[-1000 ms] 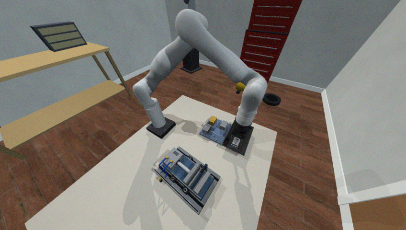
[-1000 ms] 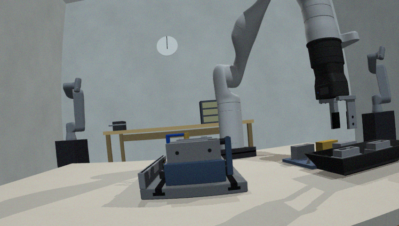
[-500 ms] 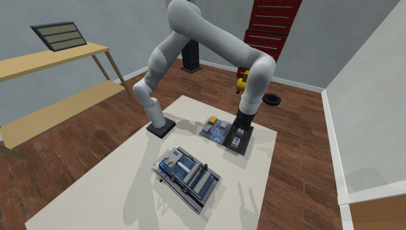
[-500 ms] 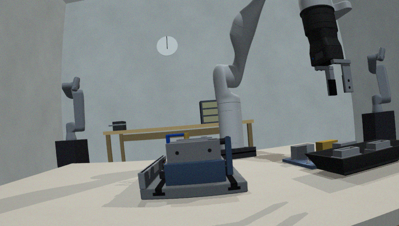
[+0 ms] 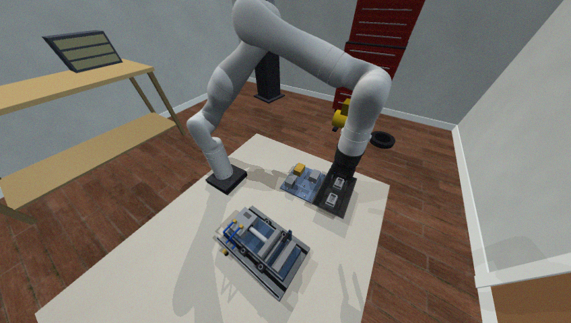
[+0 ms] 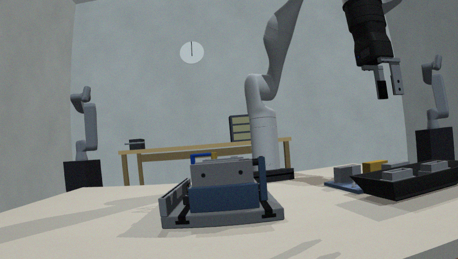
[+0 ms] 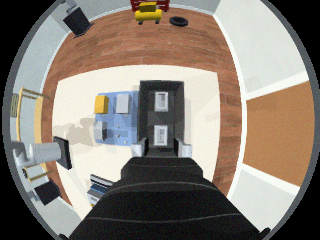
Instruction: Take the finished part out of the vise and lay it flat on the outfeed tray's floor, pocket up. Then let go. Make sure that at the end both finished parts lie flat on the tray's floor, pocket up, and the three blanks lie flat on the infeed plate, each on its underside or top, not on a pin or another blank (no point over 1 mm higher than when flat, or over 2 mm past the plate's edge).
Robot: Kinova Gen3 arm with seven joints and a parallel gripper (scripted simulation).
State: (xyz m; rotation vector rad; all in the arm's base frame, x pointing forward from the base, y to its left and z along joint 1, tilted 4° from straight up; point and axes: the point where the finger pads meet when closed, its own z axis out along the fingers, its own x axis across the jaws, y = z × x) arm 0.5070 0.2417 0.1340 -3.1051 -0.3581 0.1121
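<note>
The black outfeed tray (image 5: 347,198) (image 6: 401,192) (image 7: 148,115) stands at the table's far right. Two grey parts lie flat on its floor, pockets up. The nearer part (image 5: 331,198) (image 6: 396,173) (image 7: 162,135) lies straight below my gripper, and the other part (image 5: 339,182) (image 6: 433,165) (image 7: 162,100) lies behind it. My gripper (image 6: 389,93) (image 7: 161,144) hangs high above the tray. Its fingers stand apart with nothing between them. The vise (image 5: 264,247) (image 6: 221,192) sits mid-table, and the gap between its jaws is empty.
A blue fixture plate (image 5: 308,192) (image 6: 340,185) (image 7: 123,120) with grey blocks and a yellow block (image 5: 298,169) (image 6: 374,165) (image 7: 102,104) lies left of the tray. The arm's base (image 5: 226,180) stands at the table's back. A wooden bench (image 5: 72,81) is off to the left.
</note>
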